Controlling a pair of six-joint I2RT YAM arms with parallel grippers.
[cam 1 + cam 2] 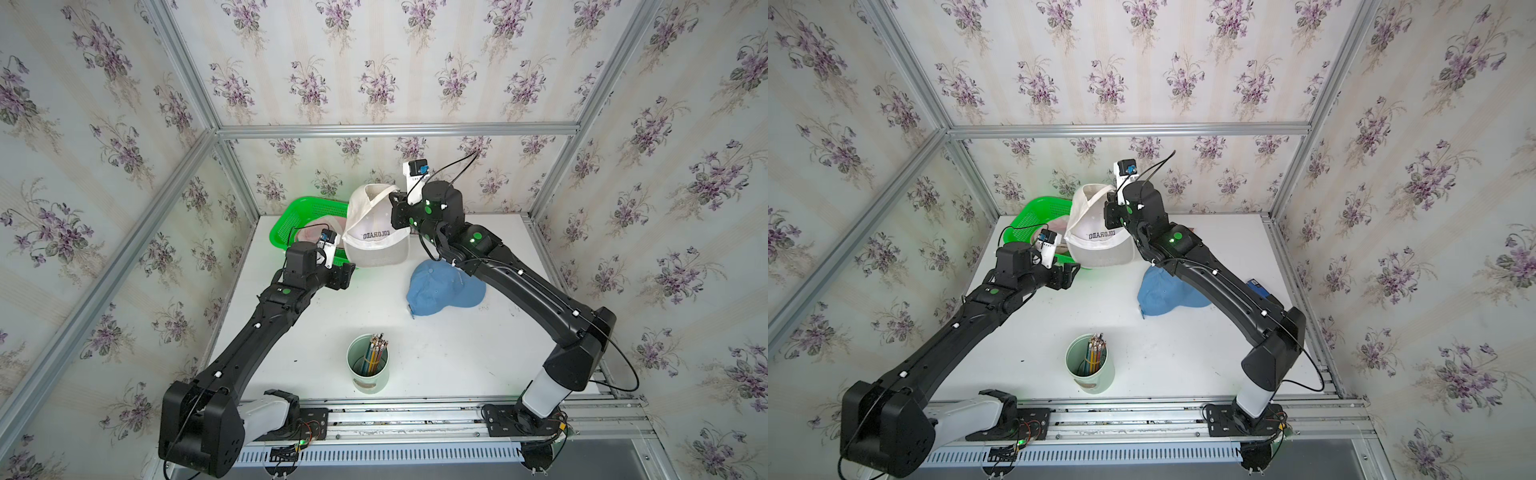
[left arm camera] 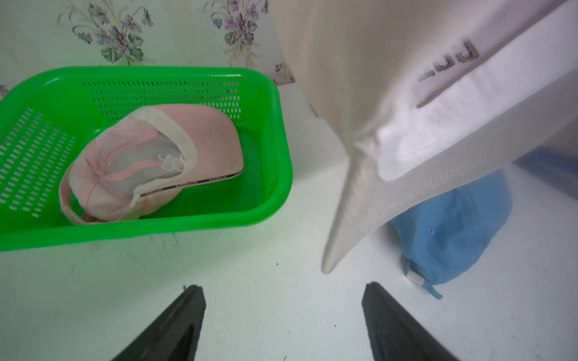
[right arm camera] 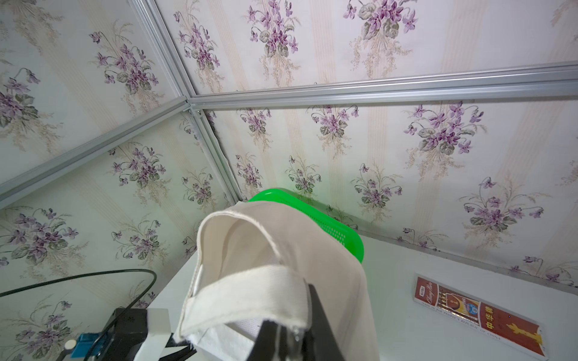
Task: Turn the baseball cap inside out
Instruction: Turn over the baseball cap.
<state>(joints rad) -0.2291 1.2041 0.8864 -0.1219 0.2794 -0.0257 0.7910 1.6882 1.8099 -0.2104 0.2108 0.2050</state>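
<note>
right gripper clenches the rim of the white cap from its 1 o'clock, holding it above the table; left gripper, jaws spread and empty, hovers at the cap's 7 o'clock, just clear.

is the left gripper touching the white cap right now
Apart. In the left wrist view the left gripper stands open, and bare table shows between its fingertips and the hanging white cap.
</note>
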